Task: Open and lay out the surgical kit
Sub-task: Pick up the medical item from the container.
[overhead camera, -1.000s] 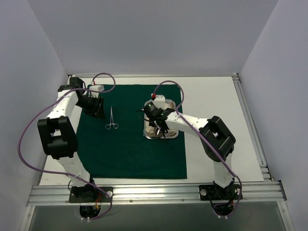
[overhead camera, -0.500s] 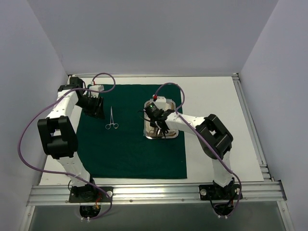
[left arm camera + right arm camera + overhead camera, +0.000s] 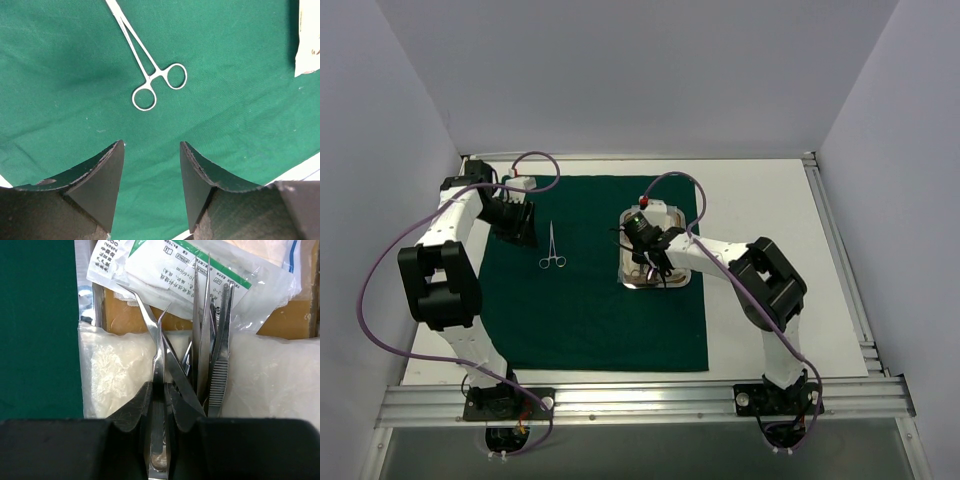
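The surgical kit lies open on the spread dark green cloth (image 3: 590,310). A silver ring-handled clamp (image 3: 552,250) (image 3: 150,75) lies alone on the cloth. My left gripper (image 3: 520,228) (image 3: 151,145) hovers open just short of its rings, holding nothing. The steel tray (image 3: 623,275) holds white gauze pads (image 3: 115,370), clear packets (image 3: 175,265) and several thin tweezers (image 3: 200,330). My right gripper (image 3: 655,262) (image 3: 159,386) is down in the tray. Its jaws are shut on one curved-tip tweezers (image 3: 159,355), which rests on the gauze.
White table shows around the cloth, with aluminium rails at the near and right edges. Purple cables loop from both arms. A white packet edge (image 3: 307,40) shows at the right of the left wrist view. Grey walls enclose the table.
The right gripper's jaws have closed onto the tweezers in the tray, and the right arm shifted slightly. The left arm and the clamp have not moved.
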Robot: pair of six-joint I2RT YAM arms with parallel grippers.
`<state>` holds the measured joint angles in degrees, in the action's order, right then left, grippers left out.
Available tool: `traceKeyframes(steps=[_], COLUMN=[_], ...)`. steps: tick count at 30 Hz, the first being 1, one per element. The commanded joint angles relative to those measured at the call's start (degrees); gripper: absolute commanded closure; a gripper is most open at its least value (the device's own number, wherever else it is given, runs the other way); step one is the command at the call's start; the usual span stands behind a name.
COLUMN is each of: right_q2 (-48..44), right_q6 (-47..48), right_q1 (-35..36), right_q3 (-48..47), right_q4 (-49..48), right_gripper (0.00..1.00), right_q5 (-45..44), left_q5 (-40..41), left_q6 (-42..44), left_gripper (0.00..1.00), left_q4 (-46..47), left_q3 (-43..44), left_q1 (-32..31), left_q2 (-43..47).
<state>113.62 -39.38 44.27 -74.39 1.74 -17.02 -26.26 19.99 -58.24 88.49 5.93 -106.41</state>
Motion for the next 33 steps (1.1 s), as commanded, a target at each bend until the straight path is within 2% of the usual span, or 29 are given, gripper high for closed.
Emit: traceKeyframes(steps=[1,13,19,25,29,33], right_q2=[-5.43,-9.82,-10.35,-14.39,-16.42,-13.7], right_q6=[0.09,2.55,1.93,0.53,0.87,2.98], right_q1=[0.02,0.03,-1.38,-1.64,-3.14,-4.45], right_q3=[-0.58,-0.93,-1.46,4.15,8.02,5.23], right_q4=[2.04,1.35,1.51,3.1,-0.15,2.38], right_gripper=[1.0,1.0,1.0,1.0,1.0,1.0], right_q5=[0.4,0.05,4.18,2.78,4.0,6.38], left_q5=[-1.42,-4.67,-5.29,-5.64,-5.56,-5.47], left_q6=[0.66,1.63,1.99,1.98,1.72,1.55], left_gripper=[0.43,0.44,0.44,0.44,0.44,0.44], left_q4=[-1.08,-3.9,-4.95,-5.31,-4.69,-5.57], left_q3=[1.95,4.06,4.59,4.15,3.88,4.94], left_q1=[-0.13,-0.13,-0.66,-1.1,-1.89,-2.94], left_q2=[0.5,1.12,2.08,3.31,3.23,1.91])
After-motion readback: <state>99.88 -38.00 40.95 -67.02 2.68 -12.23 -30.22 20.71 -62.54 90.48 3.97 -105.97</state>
